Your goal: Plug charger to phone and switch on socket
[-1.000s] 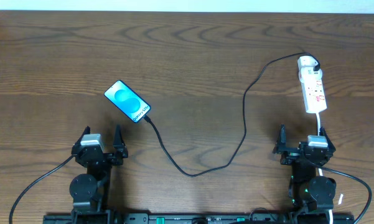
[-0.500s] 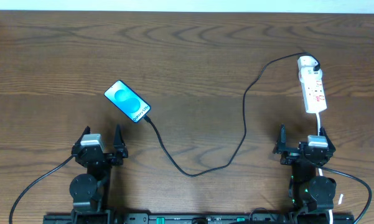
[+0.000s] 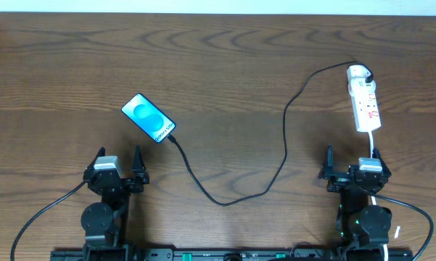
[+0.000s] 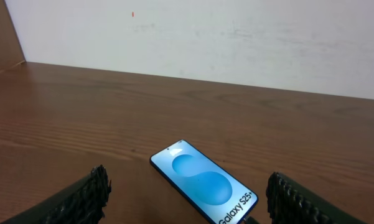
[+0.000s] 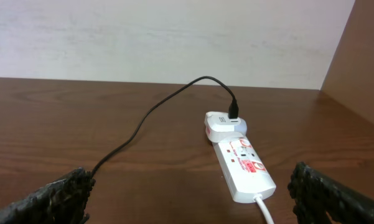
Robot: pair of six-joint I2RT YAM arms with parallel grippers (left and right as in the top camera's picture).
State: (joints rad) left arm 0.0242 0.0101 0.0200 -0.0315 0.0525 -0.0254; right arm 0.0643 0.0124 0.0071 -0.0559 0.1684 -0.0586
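White narrow power strip with red markings [image 3: 364,101] lies at the upper right of the overhead frame, straight above the right claw [image 3: 352,156], with its long axis running up-down. The right arm is far nearer, so I'd say the switch press is its job. Both claws stand apart and empty. Left claw [image 3: 118,156] sits below the blue-screened rectangular phone [image 3: 148,118]. Thin black charger cable [image 3: 286,138] reaches the phone's lower-right end; whether it's seated, cannot tell. Right wrist view adds the cable's other end in a white adapter [image 5: 223,124] at the strip's far end.
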